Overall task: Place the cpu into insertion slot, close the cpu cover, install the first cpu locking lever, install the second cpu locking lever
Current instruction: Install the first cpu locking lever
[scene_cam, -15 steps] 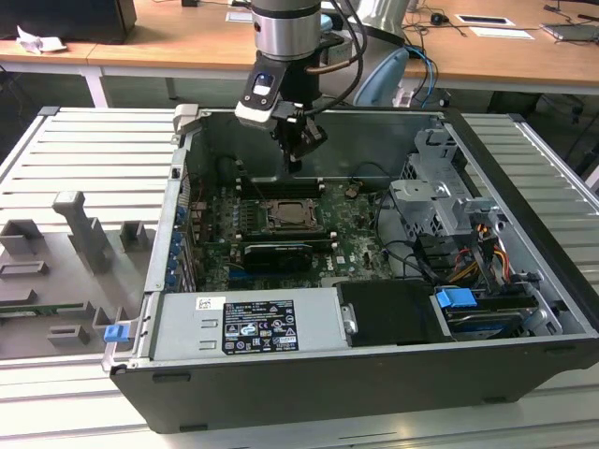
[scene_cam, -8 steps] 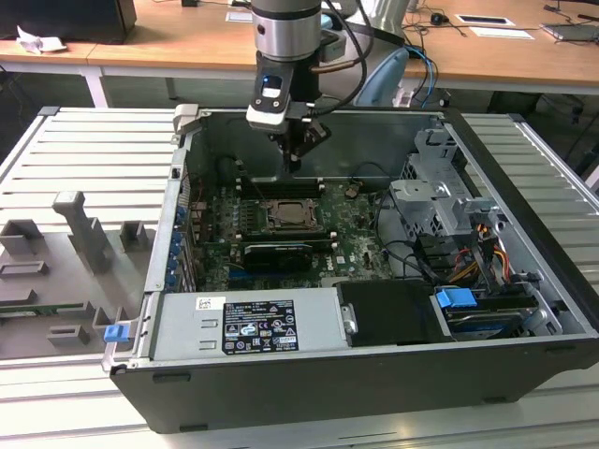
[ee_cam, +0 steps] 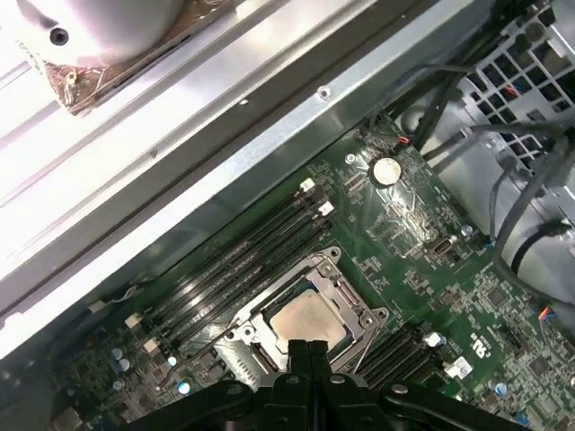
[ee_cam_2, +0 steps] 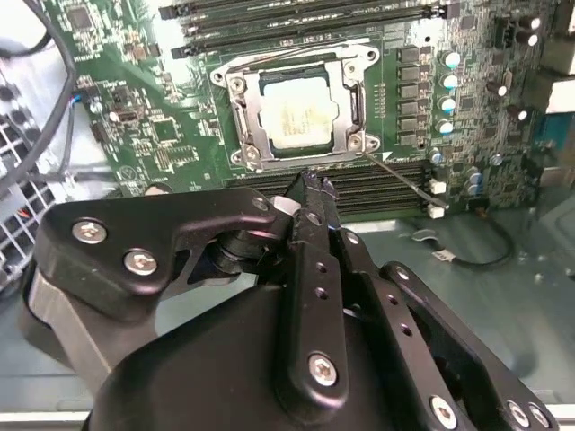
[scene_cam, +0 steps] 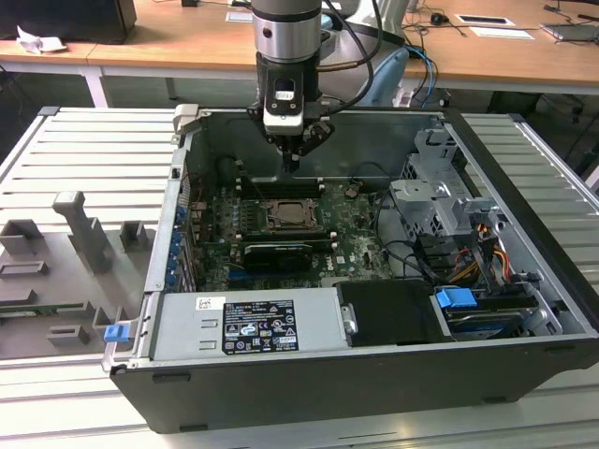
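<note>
You see the open computer case point(scene_cam: 309, 402) lying flat, with the green circuit board point(scene_cam: 360, 229) on its floor. Your arm point(scene_cam: 285, 37) comes down from above, and its gripper point(scene_cam: 292, 165) hangs over the board near the edge of the insertion slot point(scene_cam: 292, 215). In both wrist views the jaws are pressed together with nothing between them. The cpu cover point(ee_cam_2: 248, 117) lies flat on the slot, and through its central opening you see the pale top of the cpu point(ee_cam_2: 301, 112) seated in the slot. A thin metal rod point(ee_cam_2: 400, 180) slants away from one cover corner across the black memory slots point(ee_cam_2: 377, 193).
</note>
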{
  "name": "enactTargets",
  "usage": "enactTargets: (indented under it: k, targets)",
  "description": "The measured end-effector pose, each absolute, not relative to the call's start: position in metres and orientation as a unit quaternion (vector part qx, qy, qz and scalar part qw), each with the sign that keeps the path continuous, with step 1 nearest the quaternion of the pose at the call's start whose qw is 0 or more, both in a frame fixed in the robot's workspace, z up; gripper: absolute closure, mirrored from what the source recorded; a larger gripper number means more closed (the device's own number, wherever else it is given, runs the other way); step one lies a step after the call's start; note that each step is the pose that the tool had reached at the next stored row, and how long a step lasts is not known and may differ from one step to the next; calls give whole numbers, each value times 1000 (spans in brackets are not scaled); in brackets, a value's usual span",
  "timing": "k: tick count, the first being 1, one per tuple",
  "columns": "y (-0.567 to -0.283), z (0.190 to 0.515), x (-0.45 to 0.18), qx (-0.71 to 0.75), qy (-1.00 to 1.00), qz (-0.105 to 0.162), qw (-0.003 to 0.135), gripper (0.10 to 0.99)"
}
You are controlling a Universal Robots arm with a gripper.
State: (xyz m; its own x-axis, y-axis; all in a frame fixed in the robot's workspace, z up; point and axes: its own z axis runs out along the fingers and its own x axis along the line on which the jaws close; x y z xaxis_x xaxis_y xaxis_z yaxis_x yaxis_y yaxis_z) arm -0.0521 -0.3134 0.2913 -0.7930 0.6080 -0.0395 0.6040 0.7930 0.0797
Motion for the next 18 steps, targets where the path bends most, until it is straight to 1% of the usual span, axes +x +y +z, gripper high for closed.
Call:
enactTargets:
  k: [15,18]
  targets:
    - [-313,291,-52,232,972,34,28,980]
    - [-313,291,-52,186,982,36,27,980]
